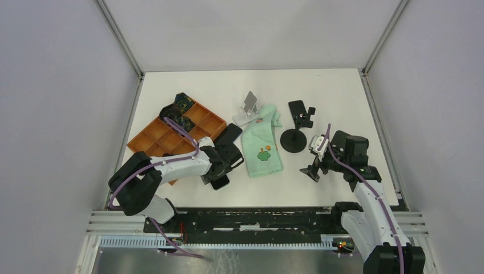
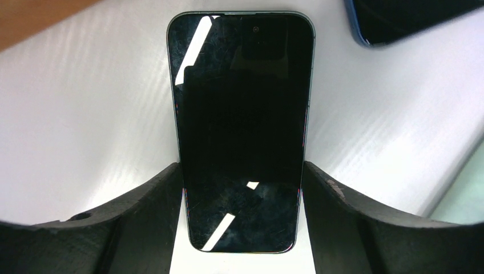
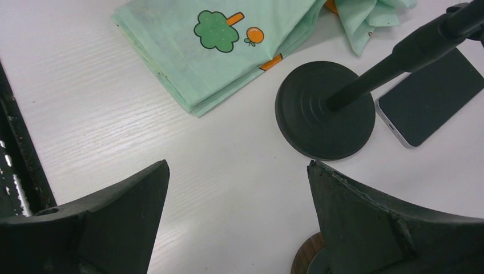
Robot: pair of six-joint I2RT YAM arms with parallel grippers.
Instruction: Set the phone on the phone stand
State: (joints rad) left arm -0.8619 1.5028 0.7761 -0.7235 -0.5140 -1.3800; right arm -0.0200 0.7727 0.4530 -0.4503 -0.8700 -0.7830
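A black phone [image 2: 242,103] lies screen up on the white table, near the front left. My left gripper [image 2: 242,166] straddles its lower half, and both fingers touch its long edges. In the top view this gripper [image 1: 220,170] covers most of the phone [image 1: 221,184]. A silver folding phone stand [image 1: 248,108] stands at the back centre. To its right is a black stand with a round base [image 1: 293,140] and a clamp on a post. My right gripper [image 1: 315,166] hovers open beside that base [image 3: 325,108], nothing between its fingers [image 3: 131,200].
A second phone [image 1: 228,135] lies just behind the left gripper, next to an orange compartment tray [image 1: 171,134]. A green printed towel [image 1: 262,142] lies in the middle. A third phone [image 3: 431,97] lies behind the black base. A brown disc [image 3: 305,257] shows under the right gripper.
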